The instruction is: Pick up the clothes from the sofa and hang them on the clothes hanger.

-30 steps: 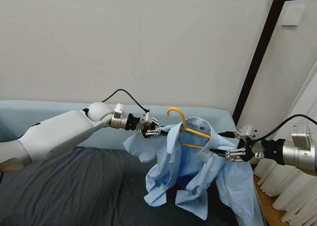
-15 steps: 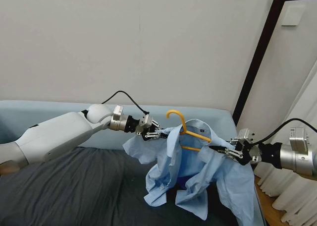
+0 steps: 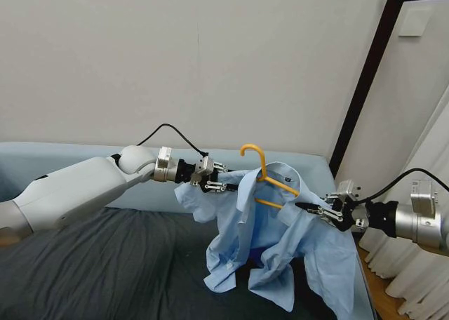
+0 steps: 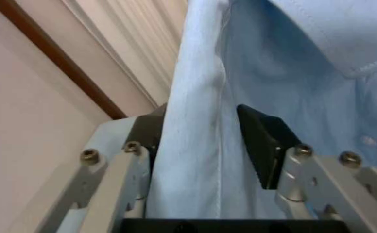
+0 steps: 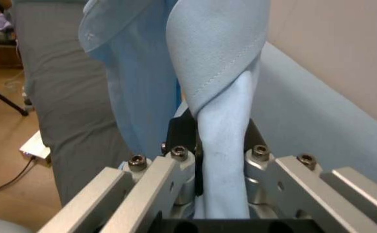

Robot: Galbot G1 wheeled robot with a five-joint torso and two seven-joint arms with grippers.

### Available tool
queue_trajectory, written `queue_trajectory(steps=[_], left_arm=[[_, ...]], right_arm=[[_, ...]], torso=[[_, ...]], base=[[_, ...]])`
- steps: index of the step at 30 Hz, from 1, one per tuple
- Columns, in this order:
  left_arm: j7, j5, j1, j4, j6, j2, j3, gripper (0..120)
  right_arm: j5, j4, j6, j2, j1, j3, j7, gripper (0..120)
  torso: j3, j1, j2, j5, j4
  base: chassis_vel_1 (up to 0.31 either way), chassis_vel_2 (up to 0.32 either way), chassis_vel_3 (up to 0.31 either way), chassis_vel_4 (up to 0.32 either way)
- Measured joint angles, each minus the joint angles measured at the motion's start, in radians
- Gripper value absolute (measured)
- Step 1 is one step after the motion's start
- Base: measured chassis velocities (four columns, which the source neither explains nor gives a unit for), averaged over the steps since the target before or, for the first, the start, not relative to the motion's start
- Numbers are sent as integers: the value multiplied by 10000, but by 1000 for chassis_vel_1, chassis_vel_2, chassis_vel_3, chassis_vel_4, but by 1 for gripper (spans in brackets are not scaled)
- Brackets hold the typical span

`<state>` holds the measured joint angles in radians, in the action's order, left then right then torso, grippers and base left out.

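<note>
**Shirt on hanger, held up betw. both grippers**

Light-blue shirt hangs in the air over the sofa, draped on a yellow hanger. Hanger's long axis runs side to side across the robot's front. It's tilted, w/ the end nearer the R arm sitting lower. Hook points up, tip curling over twd the robot's left. Shirt's long axis is approx vertical: collar at top by the hook, front panels + tails dropping twd the dark seat. Can't tell if the hem touches it. More cloth trails down on the robot's right.

L gripper reaches in from the left at the shirt's shoulder, forearm about level. In the L wrist view a lengthwise fold of shirt runs betw. the jaws, which are opening and spread apart around it.

R gripper comes in from the right, just below the hanger's low end. In the R wrist view its jaws are almost closed, pinching a twisted band of shirt.
</note>
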<state>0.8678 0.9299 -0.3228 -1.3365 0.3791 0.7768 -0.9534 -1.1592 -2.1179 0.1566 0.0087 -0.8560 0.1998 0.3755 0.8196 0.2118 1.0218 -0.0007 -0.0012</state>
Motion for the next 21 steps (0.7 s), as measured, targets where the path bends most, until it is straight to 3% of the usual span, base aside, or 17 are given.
queue_trajectory(steps=[4, 6, 11, 12, 15, 17, 21], left_arm=[[-322, -389, 156, 16, 244, -157, 351, 66], [-385, -469, 214, 5, 271, -203, 439, 68], [-1123, -641, 1193, -579, 442, -860, 1267, 91], [-1123, -641, 1193, -579, 442, -860, 1267, 91], [-1530, -796, 2356, -1139, 358, -1322, 2247, 99], [-1997, -914, 3542, -1687, 204, -1599, 3424, 100], [-2640, -990, 4484, -2277, 9, -1809, 4181, 100]], right_arm=[[-191, 79, 45, 192, 48, 10, -145, 7], [-223, 94, 77, 215, 56, 14, -183, 7], [-1291, 157, 587, 664, 78, 22, -1082, 7], [-1291, 157, 587, 664, 78, 22, -1082, 7], [-1286, 222, 784, 1199, 81, 21, -1449, 7], [-814, 389, 812, 1674, 142, 18, -1581, 7], [-536, 533, 827, 1957, 157, -19, -1639, 7]], torso=[[0, 0, 0, 1, -1], [0, 0, 0, 1, -1], [0, 0, 0, -1, 0], [0, 0, 0, -1, 0], [0, 0, 1, 1, 2], [-1, 0, 0, -2, 2], [0, 0, 1, 1, 1]], base=[[0, 0, 0, 0], [0, 0, 0, 0], [0, 0, 0, 0], [0, 0, 0, 0], [0, 0, 0, 0], [0, 0, 0, 0], [0, 0, 0, 0]])
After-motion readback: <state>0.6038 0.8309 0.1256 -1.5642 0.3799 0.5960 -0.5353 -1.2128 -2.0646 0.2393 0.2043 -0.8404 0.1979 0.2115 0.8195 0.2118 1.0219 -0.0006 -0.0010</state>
